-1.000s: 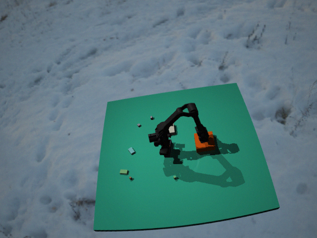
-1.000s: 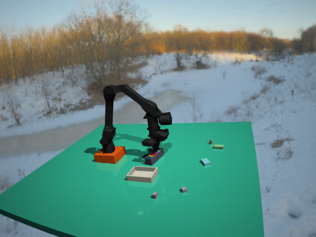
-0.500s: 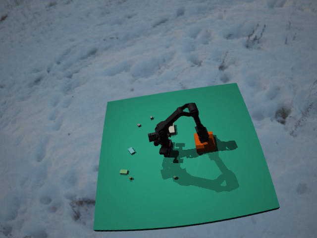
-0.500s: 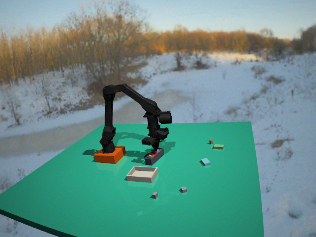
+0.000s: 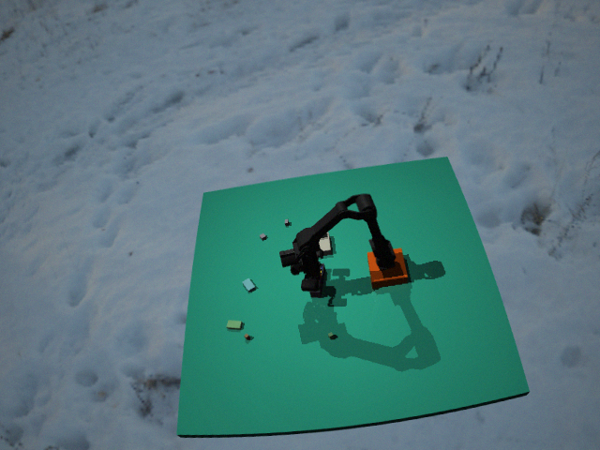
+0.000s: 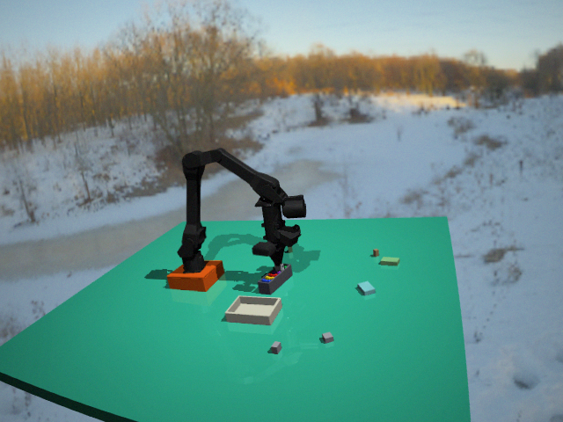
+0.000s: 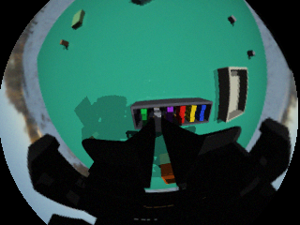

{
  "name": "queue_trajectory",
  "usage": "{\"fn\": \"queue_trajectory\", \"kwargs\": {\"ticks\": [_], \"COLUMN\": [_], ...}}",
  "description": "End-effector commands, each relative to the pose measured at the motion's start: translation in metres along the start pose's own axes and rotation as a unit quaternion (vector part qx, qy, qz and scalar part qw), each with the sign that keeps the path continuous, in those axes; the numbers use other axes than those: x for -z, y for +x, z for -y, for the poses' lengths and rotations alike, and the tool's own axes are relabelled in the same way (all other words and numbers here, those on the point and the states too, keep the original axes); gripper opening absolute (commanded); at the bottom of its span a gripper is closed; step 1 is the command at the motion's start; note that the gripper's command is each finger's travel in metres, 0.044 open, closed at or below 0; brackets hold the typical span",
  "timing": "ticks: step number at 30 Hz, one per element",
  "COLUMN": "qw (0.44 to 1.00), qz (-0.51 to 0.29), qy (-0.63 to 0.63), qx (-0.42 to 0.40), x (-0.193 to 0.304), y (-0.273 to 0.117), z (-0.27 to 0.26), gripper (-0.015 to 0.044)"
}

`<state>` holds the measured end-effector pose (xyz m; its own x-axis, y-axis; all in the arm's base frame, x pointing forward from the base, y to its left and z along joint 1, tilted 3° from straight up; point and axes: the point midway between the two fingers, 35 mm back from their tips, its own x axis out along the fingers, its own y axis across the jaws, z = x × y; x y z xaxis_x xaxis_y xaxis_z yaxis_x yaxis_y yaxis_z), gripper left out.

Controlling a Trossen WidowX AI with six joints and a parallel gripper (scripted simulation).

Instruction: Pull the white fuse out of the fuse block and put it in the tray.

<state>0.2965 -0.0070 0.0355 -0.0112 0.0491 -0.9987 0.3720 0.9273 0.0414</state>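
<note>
White fuse [image 7: 157, 123] between the closed fingers, in the fuse block [image 7: 172, 112].

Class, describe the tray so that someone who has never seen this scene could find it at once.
Start at the robot's orange base on the green table. Just in front of the dark fuse block beside it lies the tray: shallow, open-topped, pale beige, and far larger than the small scattered blocks.

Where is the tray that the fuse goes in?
In the exterior view the tray sits on the green mat, just in front of the dark fuse block and to the right of the robot's orange base.
</note>
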Motion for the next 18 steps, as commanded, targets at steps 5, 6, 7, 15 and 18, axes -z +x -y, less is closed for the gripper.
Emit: {"fn": "queue_trajectory", "kwargs": {"ticks": [5, 6, 7, 15, 18], "qw": [1.000, 1.000, 1.000, 1.000, 1.000], "qz": [0.004, 0.004, 0.004, 0.004, 0.004], "qy": [-0.001, -0.001, -0.001, -0.001, -0.001], "qx": [0.000, 0.000, 0.000, 0.001, 0.001], "x": [-0.0012, -0.0012, -0.0012, -0.0011, -0.0011], "y": [-0.0064, -0.0069, -0.0074, -0.0113, -0.0128], "z": [0.0000, 0.0000, 0.0000, 0.0000, 0.0001], "gripper": [0.0000, 0.0000, 0.0000, 0.0000, 0.0000]}}
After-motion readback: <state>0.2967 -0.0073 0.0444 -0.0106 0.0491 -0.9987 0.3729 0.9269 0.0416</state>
